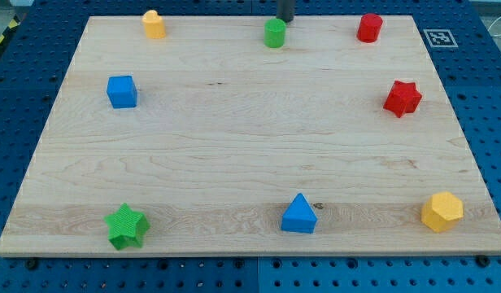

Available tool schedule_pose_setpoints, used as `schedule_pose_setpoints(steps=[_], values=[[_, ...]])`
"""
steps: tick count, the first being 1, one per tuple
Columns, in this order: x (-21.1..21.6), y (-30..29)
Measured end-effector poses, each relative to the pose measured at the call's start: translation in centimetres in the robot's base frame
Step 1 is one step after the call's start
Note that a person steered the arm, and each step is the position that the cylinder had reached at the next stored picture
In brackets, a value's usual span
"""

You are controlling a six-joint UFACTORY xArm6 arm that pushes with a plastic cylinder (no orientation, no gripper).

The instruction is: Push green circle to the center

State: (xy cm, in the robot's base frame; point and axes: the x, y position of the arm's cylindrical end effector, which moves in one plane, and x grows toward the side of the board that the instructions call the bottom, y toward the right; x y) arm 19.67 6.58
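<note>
Worktop (234,146): pale wooden board on a blue perforated base.

Item 1, green circle (274,33): upright short cylinder, at the top edge, roughly midway along it. Task's thing. Far from the centre; the open middle of the board lies straight towards the bottom edge from it.

Item 2, my tip (285,20): lower end of a dark rod entering at the top edge. No hand is fitted, so there is nothing to open or close and nothing is held. The tip sits just behind the green circle, on its top-edge side and slightly towards the right edge; whether it touches cannot be told.

Key relation: the green circle lies between my tip and the centre, so a push towards the bottom edge looks nearly lined up. The slight rightward offset could nudge the block towards the left edge.

Other stock, none in the likely path:
- yellow block (154,24), top-left corner.
- red cylinder (369,27), top-right corner.
- blue cube (121,91), left edge.
- red star (402,98), right edge.
- green star (126,226), bottom-left corner.
- blue triangle (299,214), bottom edge.
- yellow hexagon (442,212), bottom-right corner.
</note>
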Motion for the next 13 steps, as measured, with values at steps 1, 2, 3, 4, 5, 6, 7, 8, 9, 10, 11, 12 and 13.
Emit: schedule_pose_setpoints(steps=[1,2,3,4,5,6,7,8,9,10,11,12,13], values=[[1.0,0.4],[3.0,0.1],[5.3,-2.4],[7.0,-5.0],[7.9,-8.3],[7.9,-11.7],[8.0,-14.2],[9.7,-14.3],[10.7,-14.2],[12.6,-14.2],[14.9,-13.6],[17.3,-13.5],[19.6,-12.3]])
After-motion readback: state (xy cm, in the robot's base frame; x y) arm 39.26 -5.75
